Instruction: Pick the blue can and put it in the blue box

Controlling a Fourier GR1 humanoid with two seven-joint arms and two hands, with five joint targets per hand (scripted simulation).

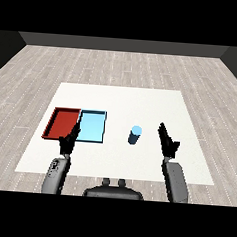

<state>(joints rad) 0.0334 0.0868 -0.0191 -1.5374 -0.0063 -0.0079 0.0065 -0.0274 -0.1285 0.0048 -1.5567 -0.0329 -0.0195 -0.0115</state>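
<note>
Resting on grey plank floor, white table (122, 98); both hands, left hand (69, 141), right hand (167, 140), fingers straight.

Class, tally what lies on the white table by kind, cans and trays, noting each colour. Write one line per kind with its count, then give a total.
Cans: 1, the blue can, standing upright.
Trays: 2, the red tray and the light blue tray, side by side.
Total: 3
</note>
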